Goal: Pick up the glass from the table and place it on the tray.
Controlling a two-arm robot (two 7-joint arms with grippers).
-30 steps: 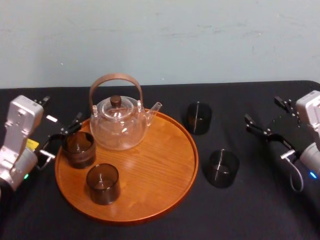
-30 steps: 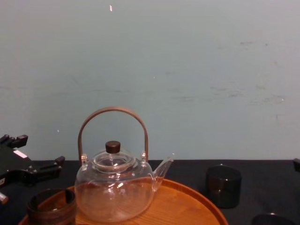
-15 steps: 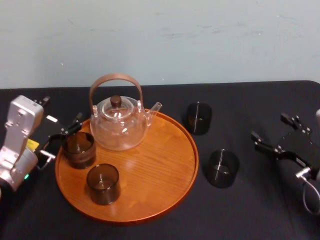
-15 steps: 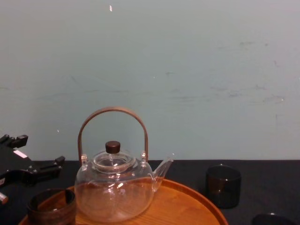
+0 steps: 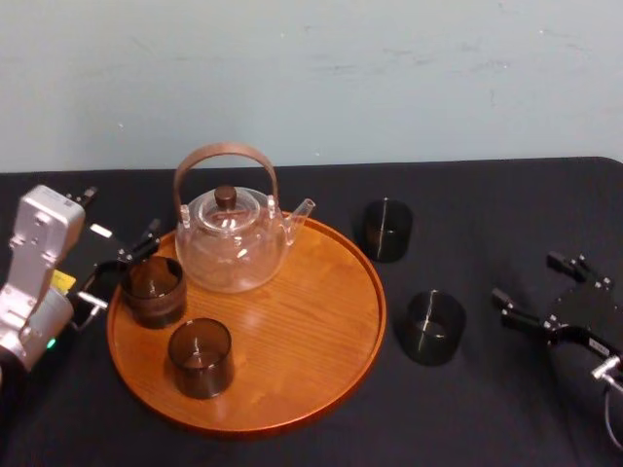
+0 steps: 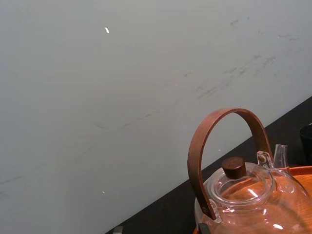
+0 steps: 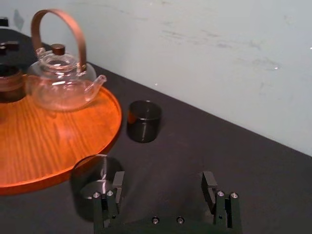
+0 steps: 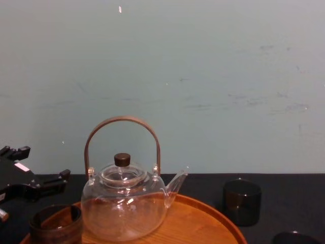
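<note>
Glass [image 5: 434,328] stands on table [image 5: 487,195], just right of tray [image 5: 292,413] | right gripper [image 5: 524,277] has sunk nearer, spread wide, empty | I read: approach, no grasp yet | left gripper [image 5: 122,211] parked far left, spread, empty

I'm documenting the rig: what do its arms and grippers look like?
The left arm is a boxy silver-grey housing with a yellow sticker and a green light. The left gripper is black, with slim fingers and a white label. The right gripper is black, with two flat fingers, silver screw heads and a grey cable behind it.
</note>
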